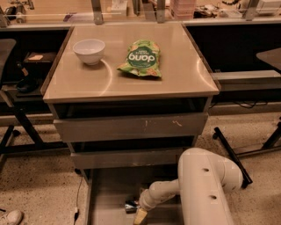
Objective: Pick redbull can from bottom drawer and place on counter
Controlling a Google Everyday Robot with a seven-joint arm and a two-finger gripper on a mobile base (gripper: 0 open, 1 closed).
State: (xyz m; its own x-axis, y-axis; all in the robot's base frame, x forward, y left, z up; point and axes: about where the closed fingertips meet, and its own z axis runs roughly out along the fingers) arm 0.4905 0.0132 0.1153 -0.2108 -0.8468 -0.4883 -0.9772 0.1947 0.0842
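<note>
The bottom drawer (107, 193) is pulled open below the two upper drawers. A small shiny metallic object, which looks like the redbull can (130, 206), lies on the drawer's grey floor near the bottom edge of the view. My gripper (140, 214) is down inside the drawer, right beside the can on its right, on the end of my white arm (206, 189). I cannot tell whether it touches the can. The beige counter (175, 74) tops the cabinet.
A white bowl (89, 51) and a green snack bag (141, 58) sit on the counter. The two upper drawers (131, 127) overhang the bottom drawer's back. A cluttered bench (131, 9) runs behind. Dark table legs (230, 151) stand on the floor at the right, and a chair base at the left.
</note>
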